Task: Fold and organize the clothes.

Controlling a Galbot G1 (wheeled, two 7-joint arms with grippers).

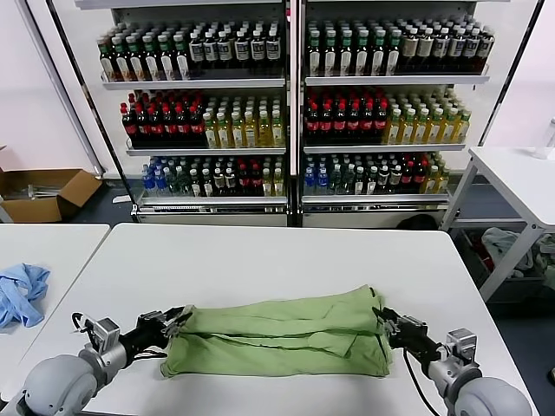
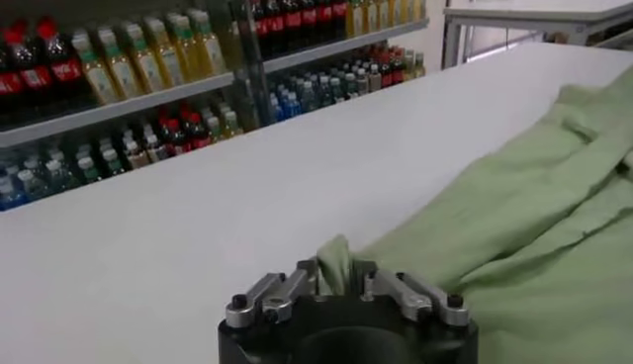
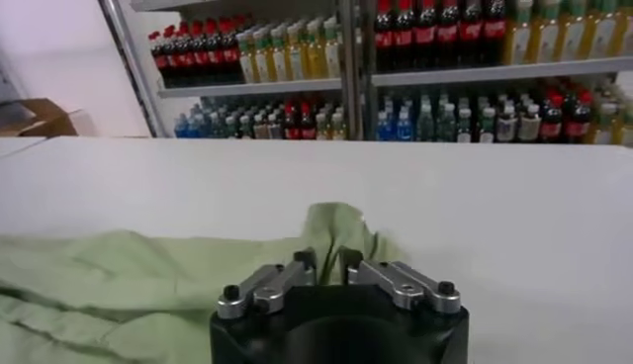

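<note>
The clothes are one light green shirt, folded into a long band across the near part of the white table. My left gripper holds its left end, and a bunched tuft of green fabric stands pinched between the fingers in the left wrist view. At the right end, my right gripper has a raised fold of the shirt caught between its fingers. Both grippers are a little above the tabletop. No logo or buttons show.
A crumpled light blue cloth lies on a second table at the left. Drink shelves fill the back wall. A cardboard box sits on the floor at the far left, and another white table stands at the right.
</note>
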